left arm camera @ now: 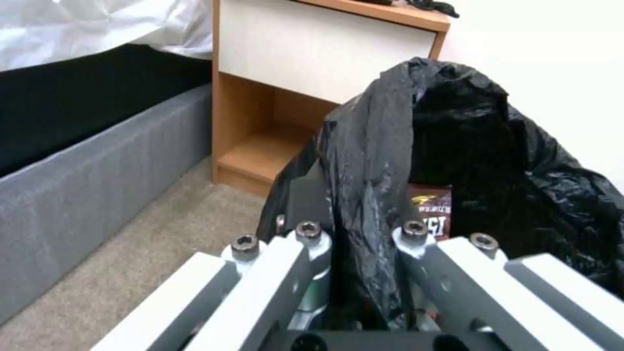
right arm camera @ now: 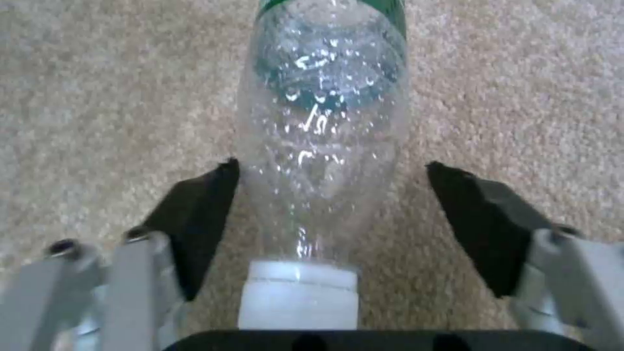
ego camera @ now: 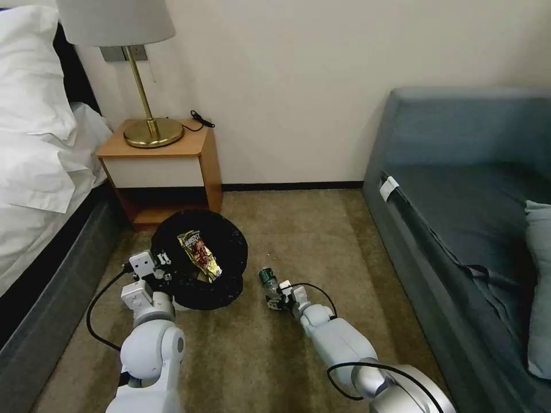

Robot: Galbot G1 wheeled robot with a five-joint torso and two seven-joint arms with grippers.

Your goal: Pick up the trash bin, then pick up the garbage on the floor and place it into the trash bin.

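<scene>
- The small clear plastic bottle with the green label and white cap [right arm camera: 319, 146] lies on the tan carpet [ego camera: 275, 355], just beside the bin, cap toward my right wrist.
- My right tool [right arm camera: 331, 204] straddles it, fingers spread either side and not touching the plastic, as far as I can see.
- My left tool [ego camera: 160, 267] is pinching the near rim of the round white bin with its crinkled black bag [left arm camera: 468, 146].
- A brown-yellow snack wrapper [ego camera: 201, 255] lies inside already.
- I judge this the bottle pickup: next I need to close squarely, lift, and carry it over the bin's mouth.
</scene>
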